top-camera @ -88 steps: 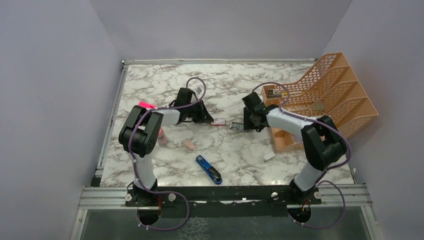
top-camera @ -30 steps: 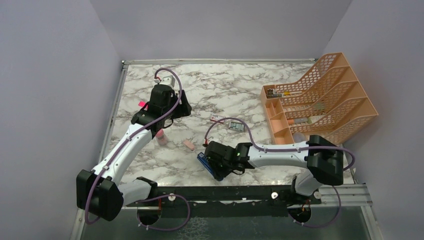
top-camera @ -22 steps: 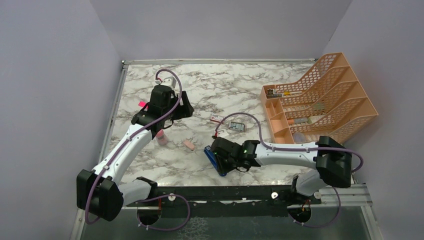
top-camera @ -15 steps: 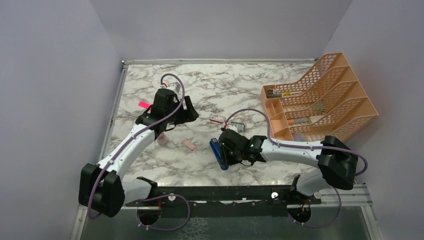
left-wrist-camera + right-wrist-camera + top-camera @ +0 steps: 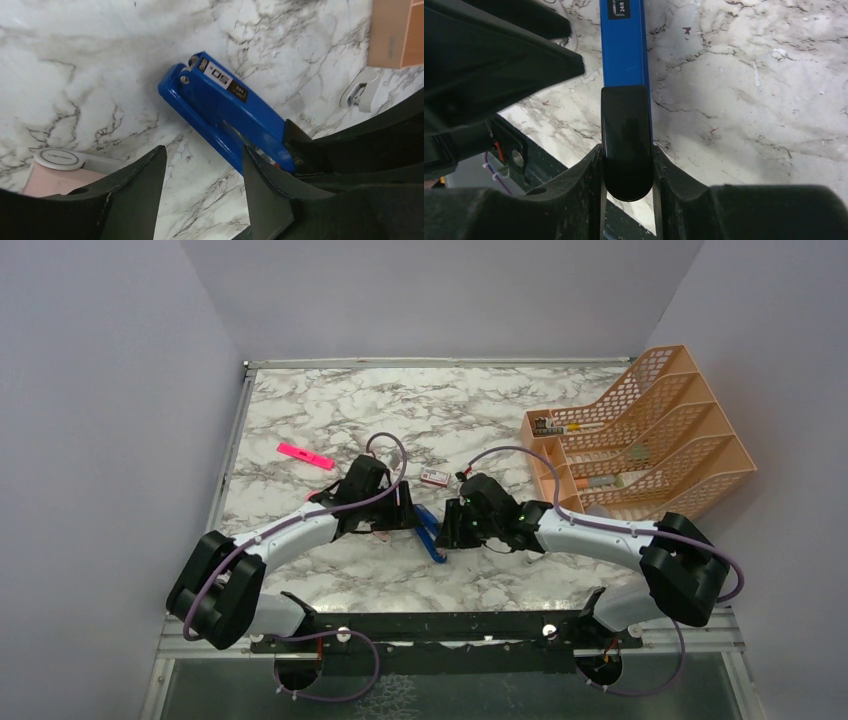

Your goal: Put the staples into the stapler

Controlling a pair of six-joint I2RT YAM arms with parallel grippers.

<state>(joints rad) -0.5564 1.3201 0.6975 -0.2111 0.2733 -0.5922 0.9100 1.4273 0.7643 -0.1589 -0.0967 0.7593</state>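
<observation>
Blue stapler pinched by right tool, left tool spread beside it, so prying it open probably comes next

The left arm and right arm look alike — white link shells, black joint housings and matte black fingers; a purple cable runs along each.
</observation>
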